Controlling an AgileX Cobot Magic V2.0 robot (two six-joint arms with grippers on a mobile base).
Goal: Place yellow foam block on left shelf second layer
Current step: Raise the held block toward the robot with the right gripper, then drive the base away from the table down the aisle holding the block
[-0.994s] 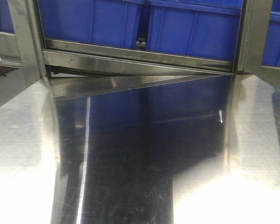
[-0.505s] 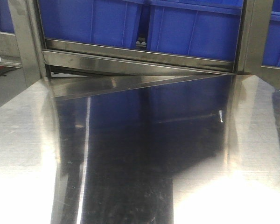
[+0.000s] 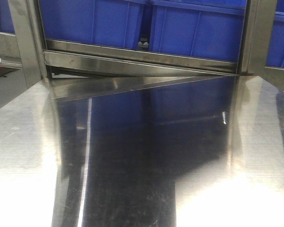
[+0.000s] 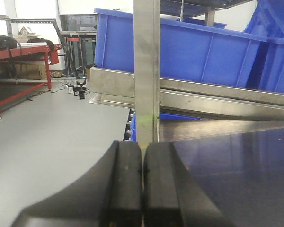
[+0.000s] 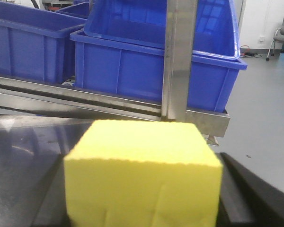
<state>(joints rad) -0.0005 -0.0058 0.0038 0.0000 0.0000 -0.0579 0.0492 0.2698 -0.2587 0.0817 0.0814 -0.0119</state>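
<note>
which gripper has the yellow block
The right gripper, which is clamped on the yellow foam block. The left gripper is shut tight with nothing in it.

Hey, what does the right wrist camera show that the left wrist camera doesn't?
Only the right wrist: the yellow foam block filling the foreground, gripped in the right end effector. Only the left wrist: the left end effector shut with nothing in it and a red workbench. Both: blue bins, a steel shelf upright and the shiny steel surface.
</note>
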